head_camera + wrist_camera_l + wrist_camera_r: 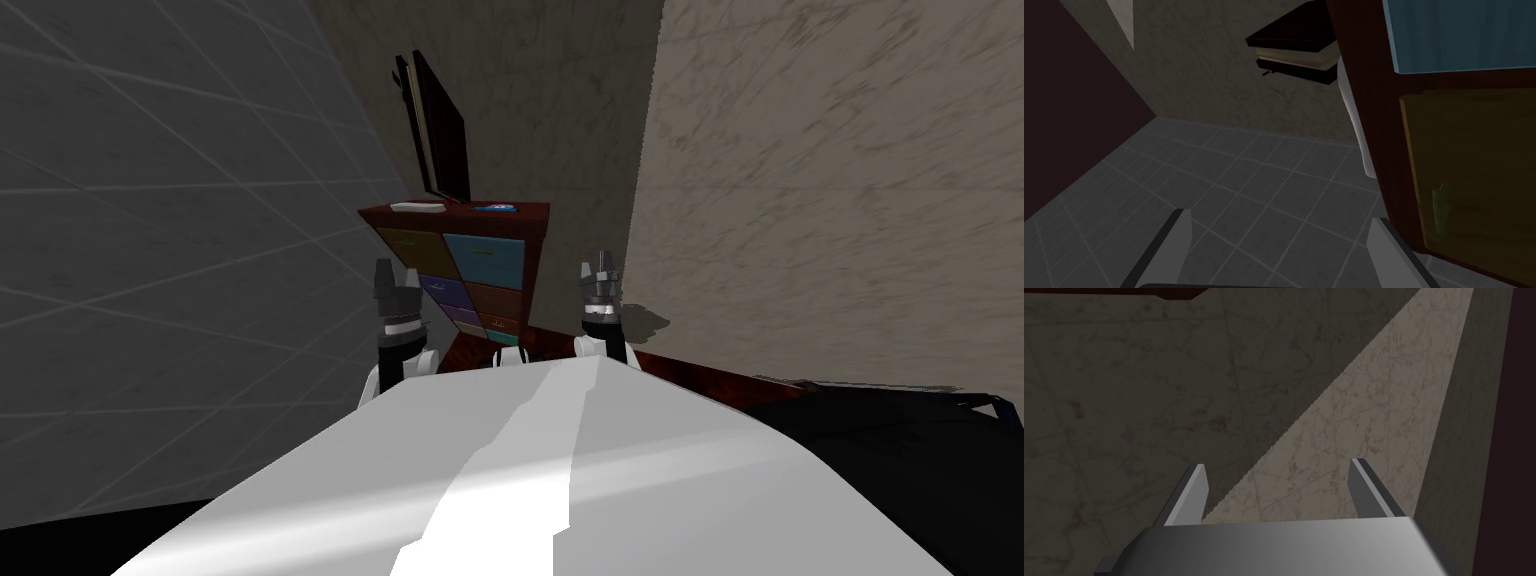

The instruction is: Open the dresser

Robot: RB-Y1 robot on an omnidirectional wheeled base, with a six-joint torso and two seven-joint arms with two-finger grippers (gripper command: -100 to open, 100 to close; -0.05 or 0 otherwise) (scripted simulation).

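A dark red dresser [455,212] with several coloured drawer fronts stands ahead of me against the wall. Its drawers look shut. My left gripper [385,272] is raised at the dresser's left side, a little in front of it. In the left wrist view that gripper [1281,232] is open and empty, with the dresser's brown drawer front [1474,180] and its small green handle [1440,207] beside one finger, and a blue drawer front [1454,35] beyond. My right gripper [600,265] is up at the dresser's right side; it [1276,488] is open, facing the wall.
A dark flat screen [440,125] stands on the dresser top, with a white item [418,207] and a blue item [495,208] in front of it. Grey tiled floor [150,250] lies left. A beige wall [830,190] rises at the right. A dark low surface [880,410] lies at my right.
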